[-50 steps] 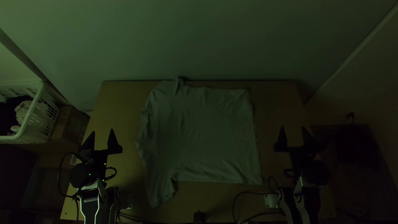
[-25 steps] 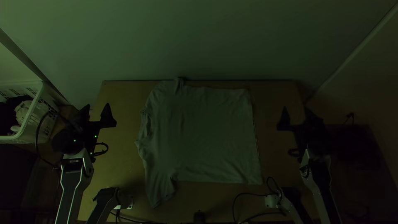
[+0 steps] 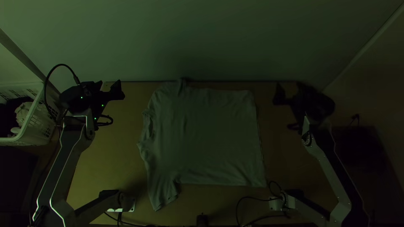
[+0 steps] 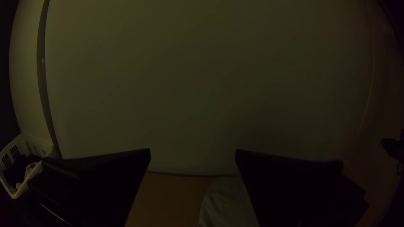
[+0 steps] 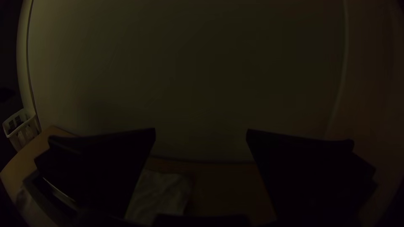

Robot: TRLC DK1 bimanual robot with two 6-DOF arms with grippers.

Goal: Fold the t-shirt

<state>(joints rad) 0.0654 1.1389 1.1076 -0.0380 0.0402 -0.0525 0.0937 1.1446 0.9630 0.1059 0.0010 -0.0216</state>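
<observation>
The left gripper (image 3: 109, 85) spreads its two broad black fingers (image 4: 101, 180) wide apart before a pale wall (image 4: 193, 84). Between them, a strip of wooden table (image 4: 168, 197) meets a rounded, lightly creased part of the grey t-shirt (image 4: 225, 201), partly hidden by one finger. A white basket (image 4: 33, 146) of dark and light cloth (image 4: 19, 166) stands beyond the other.

The left arm (image 3: 69, 157) and right arm (image 3: 330, 166) stand bent, reaching up the top view, the left pincer (image 3: 109, 85) and right pincer (image 3: 289, 85) with flat black fingers (image 4: 107, 180) spread wide.
</observation>
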